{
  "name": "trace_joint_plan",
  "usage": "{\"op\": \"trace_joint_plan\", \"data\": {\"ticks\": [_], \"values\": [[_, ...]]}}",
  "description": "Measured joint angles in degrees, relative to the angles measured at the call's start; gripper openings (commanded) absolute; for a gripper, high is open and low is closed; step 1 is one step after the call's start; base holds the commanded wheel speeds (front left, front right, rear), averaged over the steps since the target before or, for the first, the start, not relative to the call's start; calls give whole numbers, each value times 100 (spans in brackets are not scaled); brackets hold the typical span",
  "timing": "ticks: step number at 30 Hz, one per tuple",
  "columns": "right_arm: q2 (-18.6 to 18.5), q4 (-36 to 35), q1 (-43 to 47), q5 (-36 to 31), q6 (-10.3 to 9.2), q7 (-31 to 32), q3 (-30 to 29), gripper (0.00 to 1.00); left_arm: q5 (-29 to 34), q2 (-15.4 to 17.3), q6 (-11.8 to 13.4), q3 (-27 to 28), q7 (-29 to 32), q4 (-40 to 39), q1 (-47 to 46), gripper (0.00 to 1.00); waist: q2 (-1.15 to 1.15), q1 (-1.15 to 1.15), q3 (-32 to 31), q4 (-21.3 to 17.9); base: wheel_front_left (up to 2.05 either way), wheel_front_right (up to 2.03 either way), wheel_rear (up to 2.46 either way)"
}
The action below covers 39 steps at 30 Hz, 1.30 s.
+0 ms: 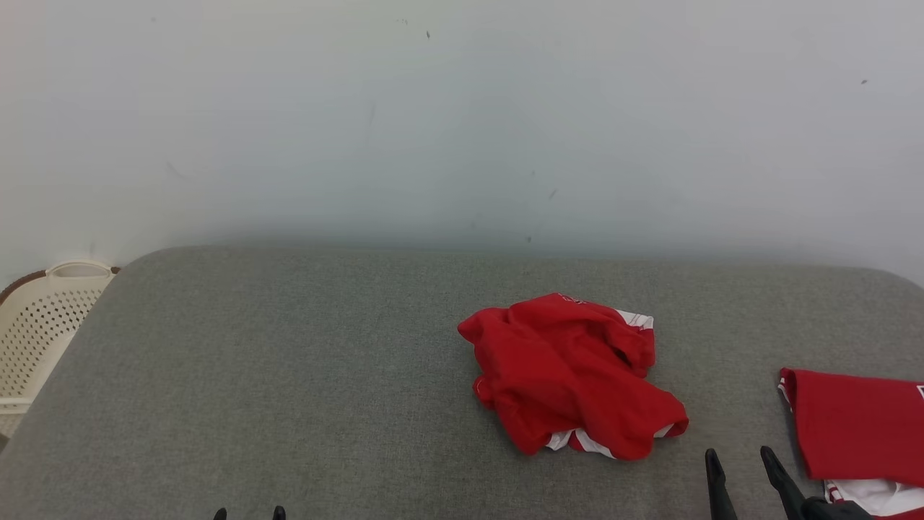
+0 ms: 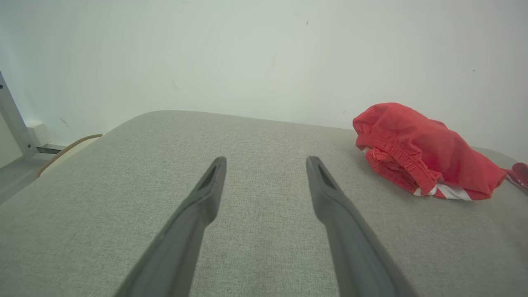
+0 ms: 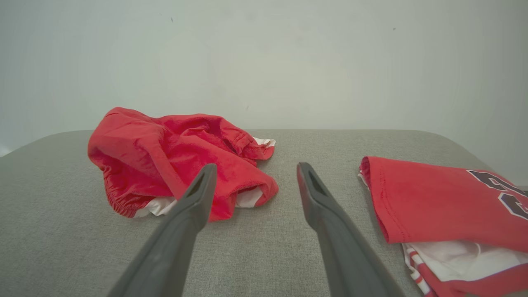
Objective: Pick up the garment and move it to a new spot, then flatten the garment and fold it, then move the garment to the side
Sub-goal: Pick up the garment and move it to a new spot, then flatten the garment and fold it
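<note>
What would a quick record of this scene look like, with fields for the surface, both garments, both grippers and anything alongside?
surface: grey fabric top
target: crumpled red garment, white trim, right of centre
second item: folded red garment, right edge
left gripper: open, empty, over bare fabric
right gripper: open, empty, between the garments
alongside: cream perforated basket, far left

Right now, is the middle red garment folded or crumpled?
Crumpled: the red garment lies in a bunched, wrinkled heap, with no flat layers.

Left hand point(image 2: 266, 159) and right hand point(image 3: 255, 165): long dark-grey tapering fingers point(image 2: 198, 206), slotted tips.
</note>
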Motion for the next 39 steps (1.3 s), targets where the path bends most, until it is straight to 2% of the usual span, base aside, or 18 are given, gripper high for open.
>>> {"op": "trace_joint_plan", "data": {"ticks": [15,24,26,32,34,39], "values": [[1,132,-121,90,0,0,191,100,-22,-16,-96,111,0,58,-97,100,0,0,6,-113,0,0,0],[1,153,-152,93,0,2,225,100,-169,-98,-293,123,35,146,-93,100,0,0,-17,-145,0,0,0],[-1,146,-172,93,0,23,278,100,-227,-105,-470,-133,370,323,-234,100,0,0,-19,-190,0,0,0],[1,32,-247,84,0,124,477,100,-445,-361,-700,-812,1293,1104,-1087,100,0,0,24,-466,0,0,0],[1,-23,-269,49,0,153,548,100,-541,-452,-737,-974,1612,1471,-1394,100,0,0,53,-606,0,0,0],[3,-129,-350,34,0,229,734,100,-842,-646,-751,-1053,1892,2331,-2113,100,0,1,160,-1043,0,0,0]]}}
